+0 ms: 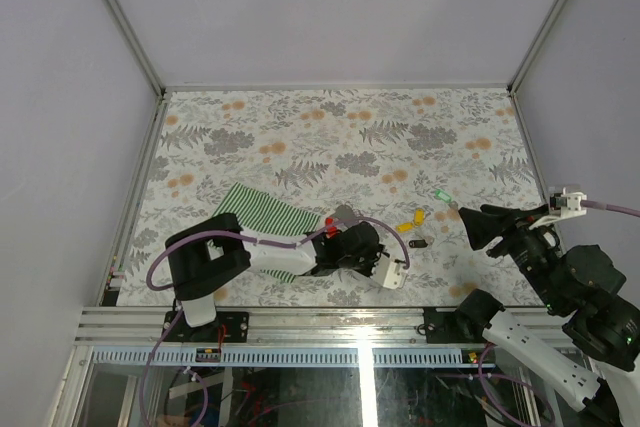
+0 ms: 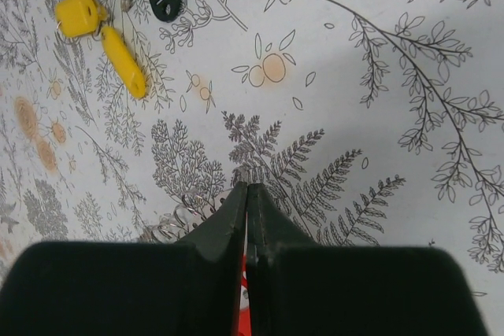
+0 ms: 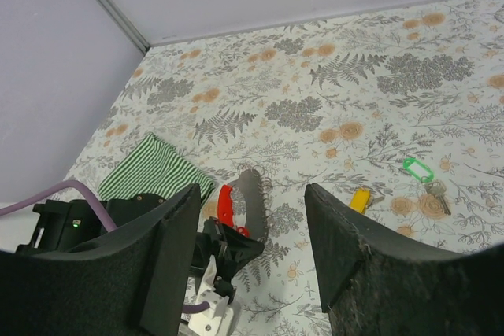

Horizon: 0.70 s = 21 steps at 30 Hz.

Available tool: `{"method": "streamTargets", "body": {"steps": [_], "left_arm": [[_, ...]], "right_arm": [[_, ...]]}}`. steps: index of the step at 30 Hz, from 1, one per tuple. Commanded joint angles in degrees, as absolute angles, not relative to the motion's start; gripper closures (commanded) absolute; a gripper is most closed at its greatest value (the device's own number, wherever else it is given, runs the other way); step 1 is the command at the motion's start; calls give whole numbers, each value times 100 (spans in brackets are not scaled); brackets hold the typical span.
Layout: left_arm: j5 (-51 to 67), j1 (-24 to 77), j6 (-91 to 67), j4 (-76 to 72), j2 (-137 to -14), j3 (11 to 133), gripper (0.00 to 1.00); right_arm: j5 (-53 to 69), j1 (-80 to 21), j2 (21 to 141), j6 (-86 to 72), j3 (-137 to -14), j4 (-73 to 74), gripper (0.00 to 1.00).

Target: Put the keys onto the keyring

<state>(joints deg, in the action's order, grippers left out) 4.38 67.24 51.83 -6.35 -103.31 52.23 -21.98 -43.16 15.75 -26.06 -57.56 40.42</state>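
The left gripper (image 2: 247,189) has its 2 fingers pinched tight on the keyring (image 3: 226,206) by its red tag, probably to steady the loop. The keys (image 1: 411,219) lie loose at its 3 o'clock, and the right gripper (image 1: 468,224) waits beyond them, wide and empty

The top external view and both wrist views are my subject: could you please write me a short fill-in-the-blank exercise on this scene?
1. The left pincer is ___ on the red tag of the keyring.
2. The right pincer stands ___, with nothing between its fingers.
3. The cloth is green-and-white ___.
4. Among the keys, one tag is green, one dark and two ___.
Missing words: shut; open; striped; yellow.
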Motion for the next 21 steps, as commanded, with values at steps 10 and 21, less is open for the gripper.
{"method": "streamTargets", "body": {"steps": [10,21], "left_arm": [[1071,6398,4308,-1253,-9800,4914,100],[2132,5824,3818,-1280,-9293,4712,100]], "right_arm": [[-2223,-4306,1564,-2667,-5573,3807,38],[-2151,-4306,1580,-2401,-5234,3644,38]]}}
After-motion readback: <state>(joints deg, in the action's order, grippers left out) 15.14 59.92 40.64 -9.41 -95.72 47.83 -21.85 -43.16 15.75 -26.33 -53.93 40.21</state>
